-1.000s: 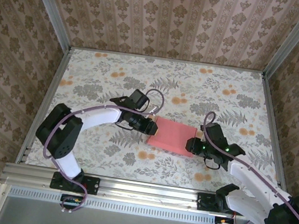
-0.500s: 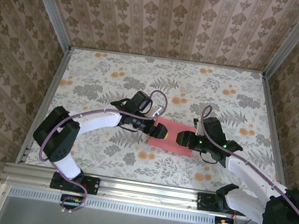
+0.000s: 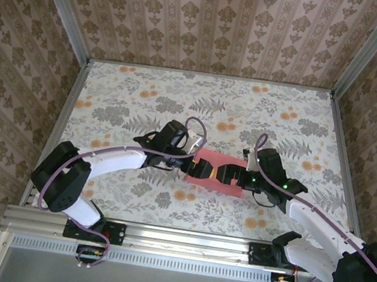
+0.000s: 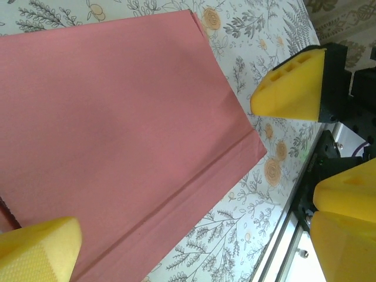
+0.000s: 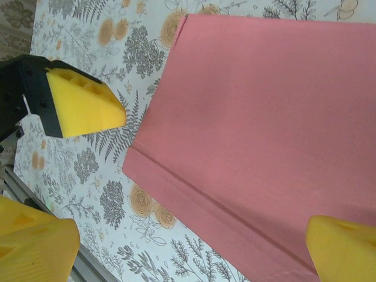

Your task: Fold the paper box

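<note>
The paper box (image 4: 117,129) is a flat rectangle of matte pink card with a creased strip along one long edge. It lies near the middle of the floral-patterned bench (image 3: 283,127). The left pincer (image 3: 202,168) and the right pincer (image 3: 231,175) hang over it from opposite ends, each with its wedge-shaped yellow foam pads (image 5: 82,106) spread wide and clasping nothing.

We see even, diffuse, fairly bright light with no glare. Only faint soft shadows on the tabletop (image 3: 181,97). Wrist views are sharp on the paper box (image 4: 117,117); the top view is slightly softer.
</note>
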Robot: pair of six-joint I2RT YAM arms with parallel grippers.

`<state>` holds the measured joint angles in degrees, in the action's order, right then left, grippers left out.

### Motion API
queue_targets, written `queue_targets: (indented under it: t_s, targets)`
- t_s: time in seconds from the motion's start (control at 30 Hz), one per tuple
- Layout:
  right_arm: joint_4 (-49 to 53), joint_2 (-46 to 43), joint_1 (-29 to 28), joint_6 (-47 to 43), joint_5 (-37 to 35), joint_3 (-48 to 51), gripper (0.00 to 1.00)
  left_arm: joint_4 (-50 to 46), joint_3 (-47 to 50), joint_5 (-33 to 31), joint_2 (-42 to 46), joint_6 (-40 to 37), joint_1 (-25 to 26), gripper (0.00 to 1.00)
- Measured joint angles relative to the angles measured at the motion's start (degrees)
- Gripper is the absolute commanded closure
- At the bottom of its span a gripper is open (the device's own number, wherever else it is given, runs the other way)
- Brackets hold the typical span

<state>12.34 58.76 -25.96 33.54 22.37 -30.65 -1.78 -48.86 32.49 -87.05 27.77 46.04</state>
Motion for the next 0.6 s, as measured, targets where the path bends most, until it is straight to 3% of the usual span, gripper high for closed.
queue_targets:
  t_s: [0.6]
  targets:
    - [-7.93, 7.76, 2.73, 1.18, 2.14, 2.54, 0.00, 9.79, 0.44, 2.27, -6.95, 4.74, -1.18, 0.00]
